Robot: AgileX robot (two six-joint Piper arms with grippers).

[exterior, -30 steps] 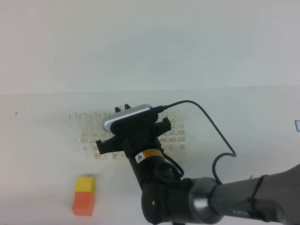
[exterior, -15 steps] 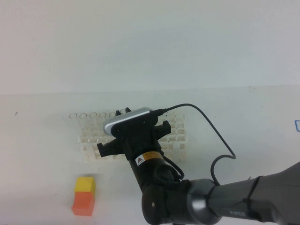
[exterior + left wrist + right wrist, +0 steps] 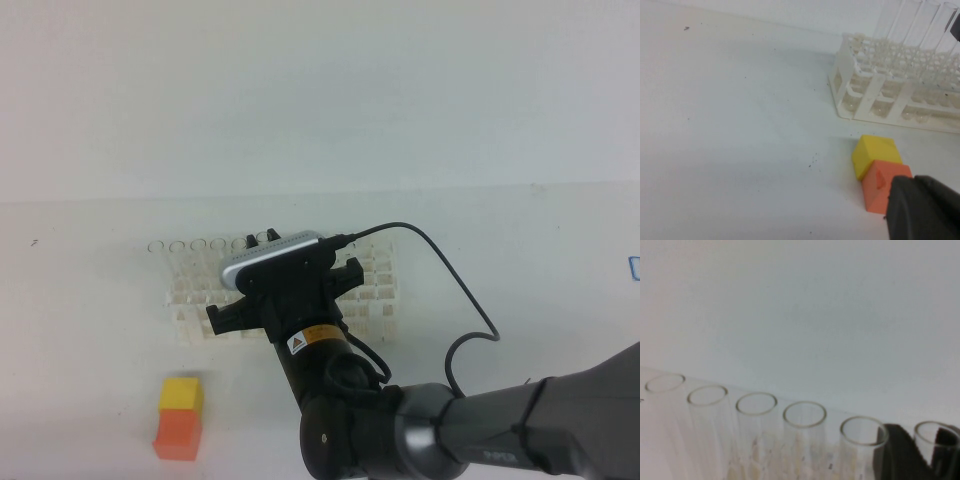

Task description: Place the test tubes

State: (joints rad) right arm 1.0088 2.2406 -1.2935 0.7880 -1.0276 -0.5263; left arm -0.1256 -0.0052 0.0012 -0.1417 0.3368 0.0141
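A white test tube rack (image 3: pixel 190 292) stands on the table, with a row of several clear test tubes (image 3: pixel 198 245) upright along its far edge. My right gripper (image 3: pixel 263 238) reaches over the rack to the right end of that row. In the right wrist view its dark fingers (image 3: pixel 900 452) stand on either side of the end test tube (image 3: pixel 936 432), shut on it, next to the other open tube mouths (image 3: pixel 756 403). My left gripper (image 3: pixel 925 210) shows only as a dark shape low beside the blocks, in front of the rack (image 3: pixel 850 95).
A yellow block (image 3: pixel 184 394) and an orange block (image 3: pixel 177 432) sit together on the table in front of the rack's left end; the left wrist view shows them too. A small blue mark (image 3: pixel 634 267) lies at the right edge.
My right arm has sunk slightly and shifted a little toward me over the rack, mostly in the first half second. The blocks and the rack have not moved.
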